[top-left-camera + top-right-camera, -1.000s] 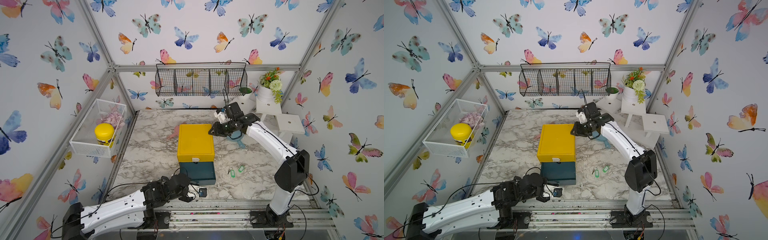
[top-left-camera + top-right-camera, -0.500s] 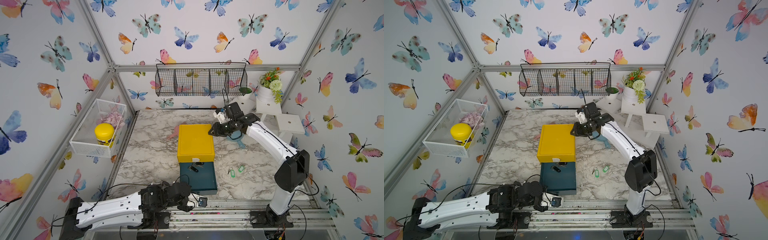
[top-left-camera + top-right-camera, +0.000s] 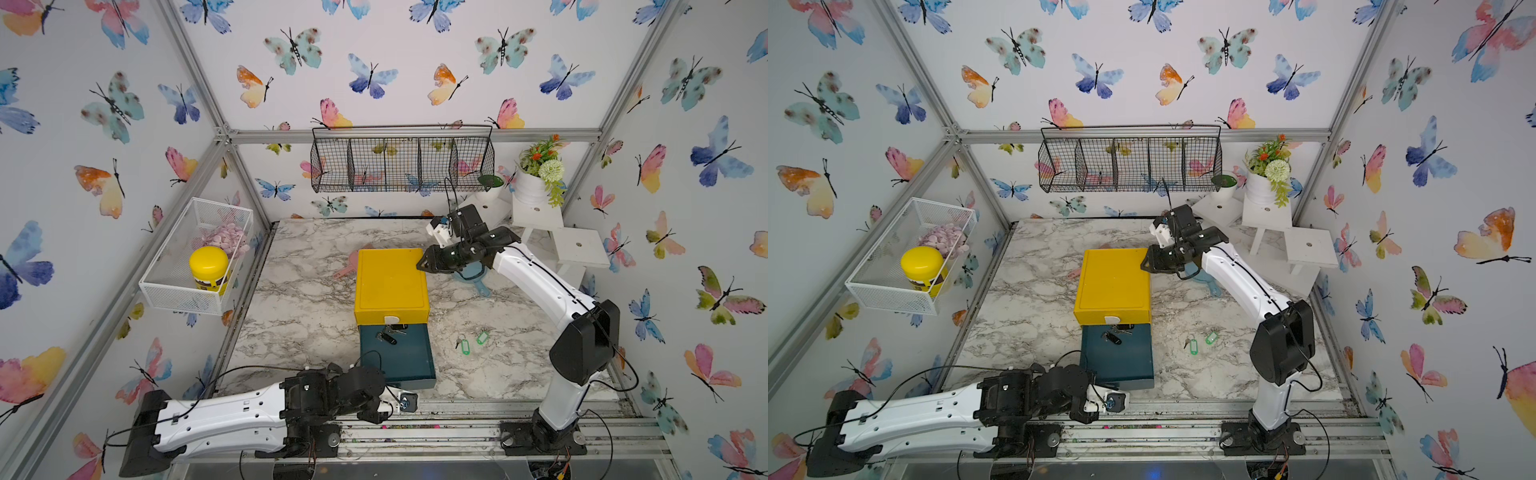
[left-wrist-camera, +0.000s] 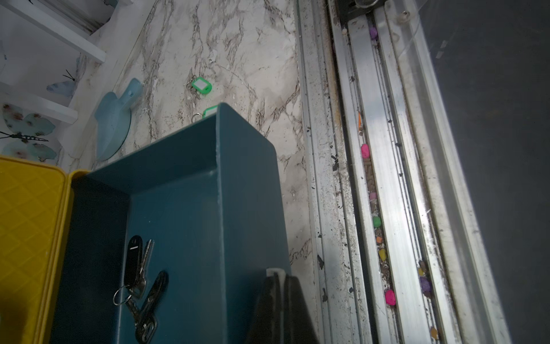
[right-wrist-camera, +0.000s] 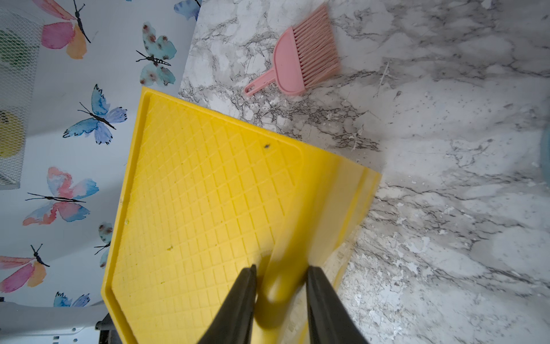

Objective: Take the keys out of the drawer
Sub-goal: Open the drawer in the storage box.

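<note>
A teal drawer (image 3: 401,361) stands pulled out from under the yellow box (image 3: 390,282), toward the table's front edge. Near its back lies a bunch of keys (image 3: 388,335) with black tags, plain in the left wrist view (image 4: 138,280). My left gripper (image 4: 281,275) is shut on the white handle (image 4: 273,271) at the drawer's front; in a top view it sits low at the drawer front (image 3: 397,392). My right gripper (image 5: 279,268) clamps the box's back right corner (image 3: 420,264). Two green-tagged keys (image 3: 464,348) (image 3: 482,337) lie on the marble, right of the drawer.
A pink brush (image 5: 300,59) lies to the left of the box and a pale blue dustpan (image 4: 114,122) to its right. White stools (image 3: 577,249) and a flower pot (image 3: 536,183) fill the back right corner. A wire tray with a yellow-lidded jar (image 3: 208,270) hangs on the left wall. An aluminium rail (image 4: 372,178) runs along the front edge.
My left arm has drawn back toward the front edge, pulling the teal drawer further out; the black-tagged keys have come into view. The right arm and the box have stayed put.
</note>
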You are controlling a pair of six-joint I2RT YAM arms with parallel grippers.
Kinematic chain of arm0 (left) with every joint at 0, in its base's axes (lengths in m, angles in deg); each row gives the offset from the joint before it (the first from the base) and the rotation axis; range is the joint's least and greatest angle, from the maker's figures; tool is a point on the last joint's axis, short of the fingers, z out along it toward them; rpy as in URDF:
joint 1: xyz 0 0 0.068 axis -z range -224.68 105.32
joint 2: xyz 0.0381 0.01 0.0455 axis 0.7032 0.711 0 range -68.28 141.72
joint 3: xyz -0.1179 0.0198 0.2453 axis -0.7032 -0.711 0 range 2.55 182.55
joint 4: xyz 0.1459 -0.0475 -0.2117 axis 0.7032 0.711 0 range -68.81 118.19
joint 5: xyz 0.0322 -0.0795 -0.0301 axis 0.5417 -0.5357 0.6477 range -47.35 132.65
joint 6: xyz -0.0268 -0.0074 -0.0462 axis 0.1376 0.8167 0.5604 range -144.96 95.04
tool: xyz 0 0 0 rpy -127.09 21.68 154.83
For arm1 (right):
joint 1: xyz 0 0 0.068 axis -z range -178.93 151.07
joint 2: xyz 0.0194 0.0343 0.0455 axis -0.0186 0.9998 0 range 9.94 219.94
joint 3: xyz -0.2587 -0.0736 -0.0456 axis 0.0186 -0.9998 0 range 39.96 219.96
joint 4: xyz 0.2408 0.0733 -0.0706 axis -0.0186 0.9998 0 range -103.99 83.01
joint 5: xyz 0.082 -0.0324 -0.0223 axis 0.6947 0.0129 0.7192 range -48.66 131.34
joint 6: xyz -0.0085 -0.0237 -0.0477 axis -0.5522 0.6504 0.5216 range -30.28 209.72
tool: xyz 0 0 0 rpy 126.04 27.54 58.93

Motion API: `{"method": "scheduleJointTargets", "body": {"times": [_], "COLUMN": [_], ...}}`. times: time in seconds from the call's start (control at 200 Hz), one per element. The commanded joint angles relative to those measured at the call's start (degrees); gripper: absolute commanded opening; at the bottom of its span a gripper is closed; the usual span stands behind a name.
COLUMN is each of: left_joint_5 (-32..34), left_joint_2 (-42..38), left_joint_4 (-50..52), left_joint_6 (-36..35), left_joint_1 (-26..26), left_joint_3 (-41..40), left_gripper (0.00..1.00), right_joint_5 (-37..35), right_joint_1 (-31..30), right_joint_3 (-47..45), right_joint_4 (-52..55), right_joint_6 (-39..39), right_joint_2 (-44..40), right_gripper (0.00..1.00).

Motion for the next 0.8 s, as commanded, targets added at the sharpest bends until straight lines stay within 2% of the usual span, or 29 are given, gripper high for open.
{"method": "scheduleJointTargets", "body": {"times": [0.0, 0.566, 0.676, 0.796], "left_joint_5": [0.8, 4.2, 3.8, 3.6], "left_joint_2": [-0.5, -2.6, -2.4, -1.7], "left_joint_4": [-0.2, 3.7, 3.6, 2.8], "left_joint_6": [1.3, 3.3, 3.0, 3.0], "left_joint_1": [0.7, 1.4, 1.5, 1.6], "left_joint_3": [0.7, 0.4, 0.6, 0.4], "left_gripper": [0.00, 0.01, 0.03, 0.10], "right_joint_5": [2.7, 2.9, 2.8, 2.4], "right_joint_1": [-0.6, -0.6, -0.6, -0.6], "right_joint_3": [-1.4, -2.0, -2.2, -2.8], "right_joint_4": [4.2, 3.9, 4.0, 4.0], "right_joint_6": [1.7, 1.7, 1.6, 1.5], "right_joint_2": [-1.4, -1.5, -1.8, -2.4], "right_gripper": [0.34, 0.34, 0.34, 0.34]}}
